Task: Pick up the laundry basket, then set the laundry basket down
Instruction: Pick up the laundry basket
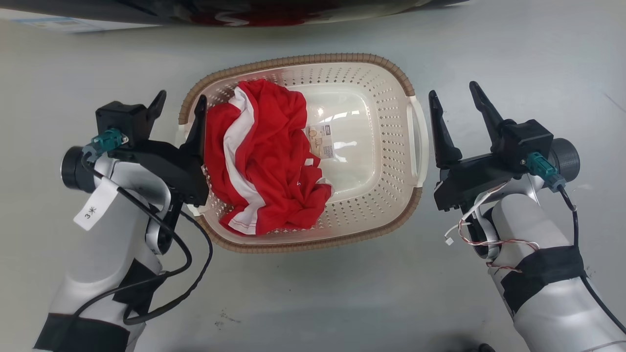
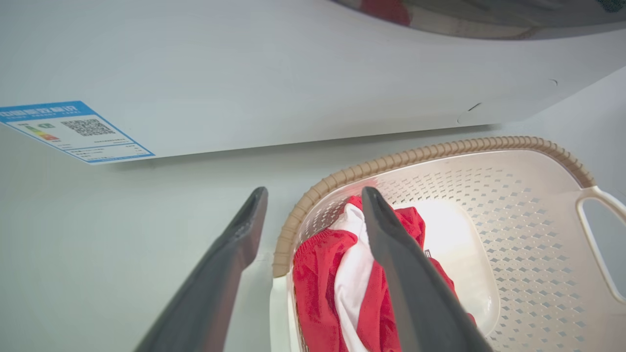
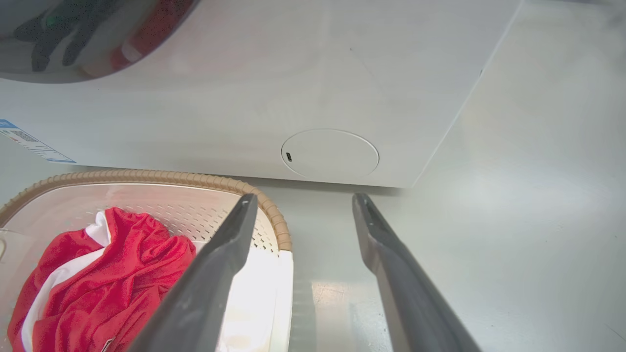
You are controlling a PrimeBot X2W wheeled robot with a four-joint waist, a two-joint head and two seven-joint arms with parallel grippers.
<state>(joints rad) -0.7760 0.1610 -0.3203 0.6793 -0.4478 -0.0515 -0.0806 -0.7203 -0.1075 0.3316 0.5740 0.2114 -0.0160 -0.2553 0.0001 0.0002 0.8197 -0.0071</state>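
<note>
- Laundry basket (image 1: 342, 78) on the floor (image 1: 313, 293) between both grippers; long axis runs left–right, handles at the ends.
- Cream perforated plastic, brown ribbed rim; red-and-white garment (image 1: 264, 156) crumpled inside.
- Left gripper (image 1: 179, 108) spread wide, straddling the left rim; right gripper (image 1: 454, 95) spread wide, holding nothing, just beside the right handle.
- Floor pale grey, glossy; white appliance (image 3: 342, 73) behind.

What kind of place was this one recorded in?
Probably a laundry area: what looks like a white front-loading washing machine with an energy label stands behind a laundry basket holding a red-and-white garment.
</note>
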